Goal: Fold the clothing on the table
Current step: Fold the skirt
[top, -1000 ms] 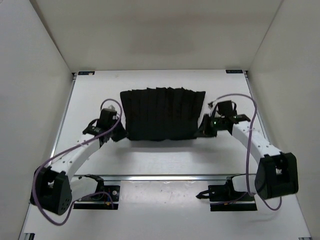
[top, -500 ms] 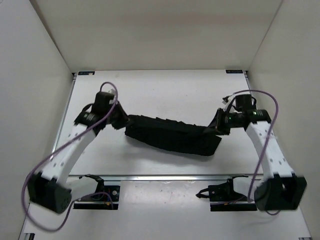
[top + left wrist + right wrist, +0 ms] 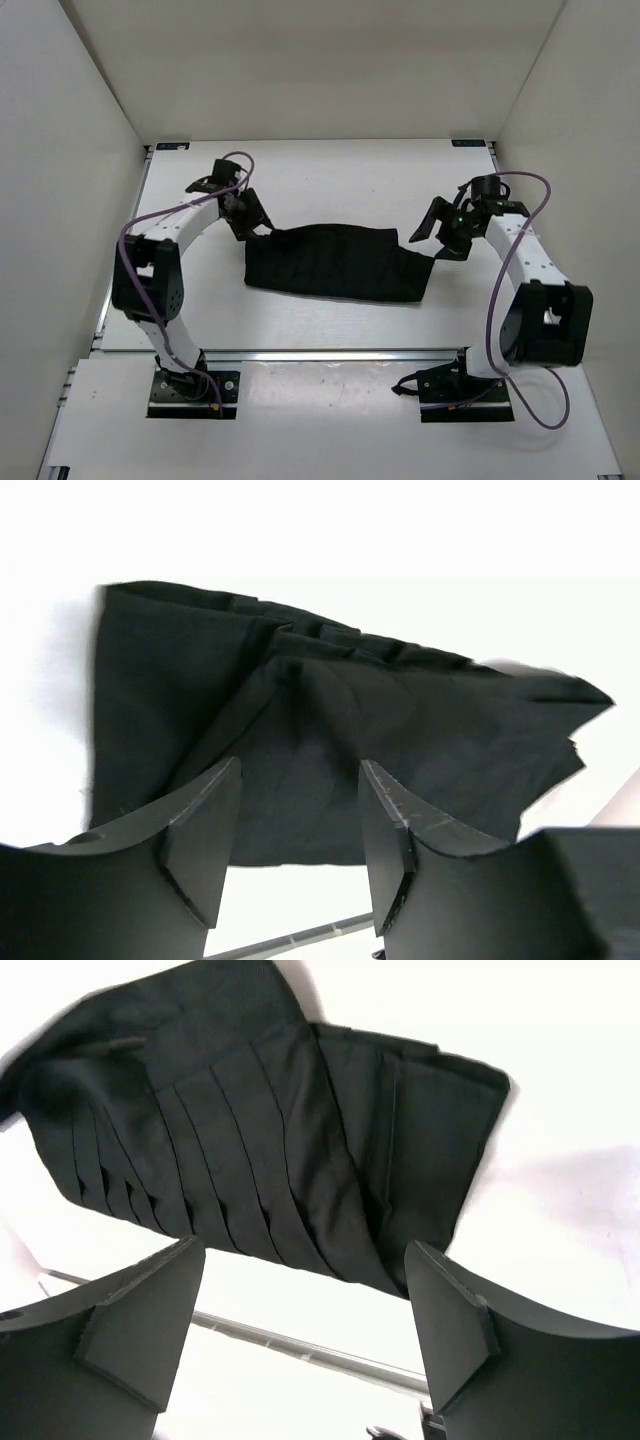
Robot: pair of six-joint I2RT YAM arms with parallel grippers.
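Clothing (image 3: 335, 262) lies flat on the white table (image 3: 330, 320), a bit past the metal rail (image 3: 330, 353) at the near edge. It is one black piece, folded into a long band that runs left to right. It looks soft, thin and light — it will bend and sag when lifted, and its pleats may slip out of line. By its far left corner hangs the left gripper (image 3: 250, 215), fingers spread apart with nothing between them. By its far right corner the right gripper (image 3: 437, 232) is the same — spread wide and holding nothing. For the next fold, I think the best places to pinch are the two ends of the band, one for each arm, so both sides lift together. Farther back stand the white walls (image 3: 300, 70).
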